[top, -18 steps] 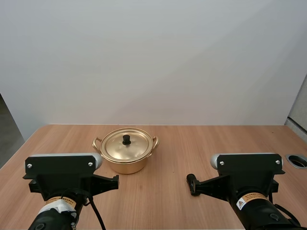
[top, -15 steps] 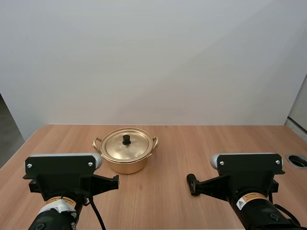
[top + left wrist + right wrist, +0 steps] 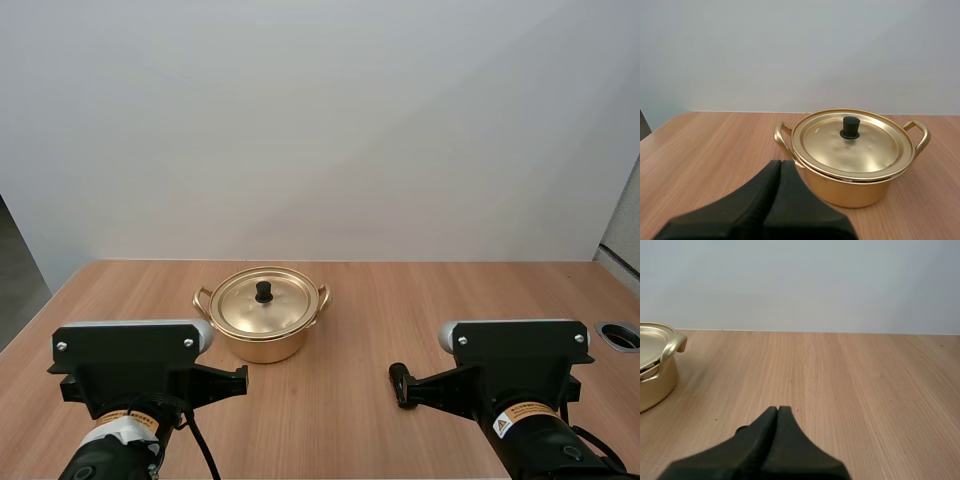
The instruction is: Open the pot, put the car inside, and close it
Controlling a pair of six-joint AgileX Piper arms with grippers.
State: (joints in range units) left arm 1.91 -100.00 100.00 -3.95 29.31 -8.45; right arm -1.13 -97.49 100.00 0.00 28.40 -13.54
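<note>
Wooden table (image 3: 420, 300): pot (image 3: 262, 346) upright, lid (image 3: 243, 306) on, handles (image 3: 203, 297) left-right

Right arm (image 3: 560, 452), high view:
- Right orange label (image 3: 526, 410) wraps arm housing. It carries a line of dark print, too small to read.
- White warning sign (image 3: 499, 424) sits at 8 o'clock of right orange label. It shows a black triangle outline; symbol inside cannot be made out.

Left arm (image 3: 98, 462), high view:
- Left orange label (image 3: 128, 417) sits toward 12 o'clock end of arm, curved partly away. It carries dark print, too small to read.

No word, brand or number legible on either label.
</note>
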